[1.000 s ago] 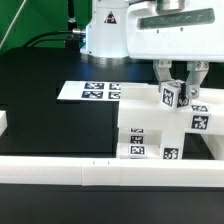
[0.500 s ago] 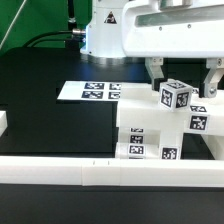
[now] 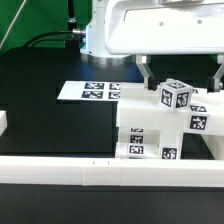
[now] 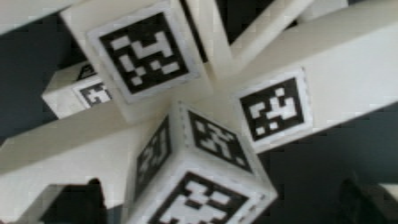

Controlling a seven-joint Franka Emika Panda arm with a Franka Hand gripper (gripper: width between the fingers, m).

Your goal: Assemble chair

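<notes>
The partly built chair [image 3: 160,128], chunky white blocks with black-and-white tags, stands at the exterior view's right by the front rail. A tagged post [image 3: 176,97] sticks up tilted from its top. My gripper [image 3: 182,72] hangs just above that post, open, with one finger [image 3: 148,70] on each side and nothing between them touching. In the wrist view the post's tagged end [image 4: 210,185] fills the middle, the chair's other tagged blocks [image 4: 143,50] lie beyond it, and my gripper [image 4: 214,208] straddles it with dark fingertips [image 4: 64,205] at the corners.
The marker board [image 3: 90,90] lies flat on the black table behind the chair. A long white border rail [image 3: 90,176] runs along the front edge. A small white block end [image 3: 3,122] shows at the exterior view's left. The robot base [image 3: 105,35] stands at the back.
My gripper was shut on the tagged post; its jaws have spread wide and let it go, and the hand has stayed about level. The post stays on the chair.
</notes>
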